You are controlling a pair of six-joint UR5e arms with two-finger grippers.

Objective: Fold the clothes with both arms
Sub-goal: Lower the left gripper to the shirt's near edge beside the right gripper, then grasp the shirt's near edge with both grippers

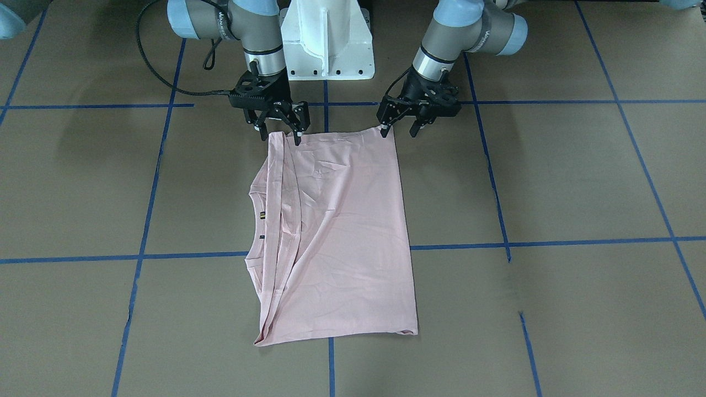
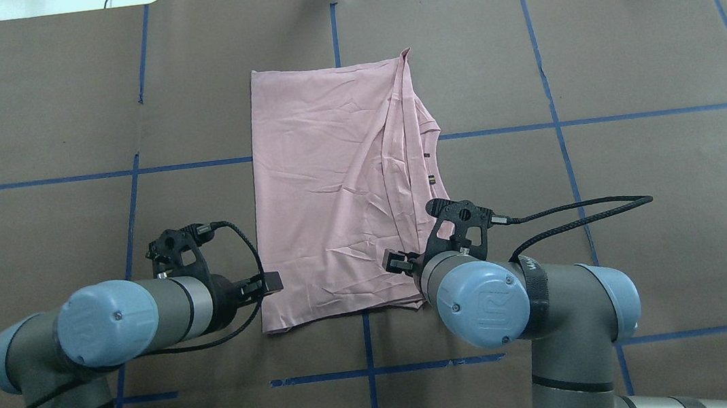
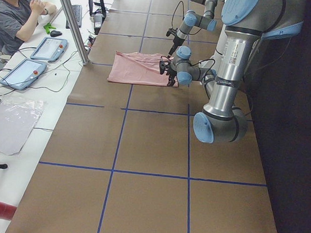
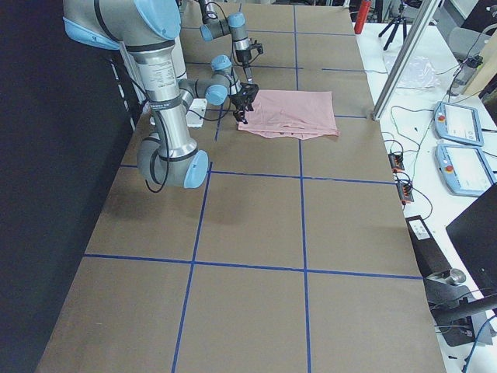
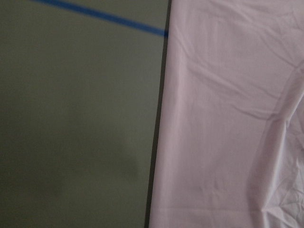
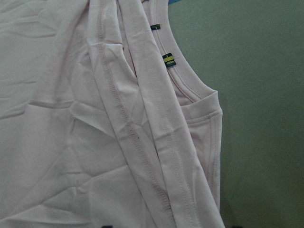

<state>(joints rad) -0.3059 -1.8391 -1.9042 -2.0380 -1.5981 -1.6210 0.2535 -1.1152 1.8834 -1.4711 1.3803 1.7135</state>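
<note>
Table (image 1: 551,182), robot-side edge: left gripper (image 1: 399,133) and right gripper (image 1: 281,137) are hovering at T-shirt (image 1: 342,231) corners, jaws open, empty; single-layer pinching risks unfolding.

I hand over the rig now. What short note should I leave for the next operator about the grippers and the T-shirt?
Left gripper: open, at the T-shirt's robot-side corner, one fingertip at the cloth, gripping nothing.
Right gripper: open, its jaws astride the other robot-side corner.
T-shirt: flat on the table, collar on the robot's right.
Done: folded into a rectangle, print hidden.
Left: probably close on both corners and fold the near edge toward the far edge.
</note>
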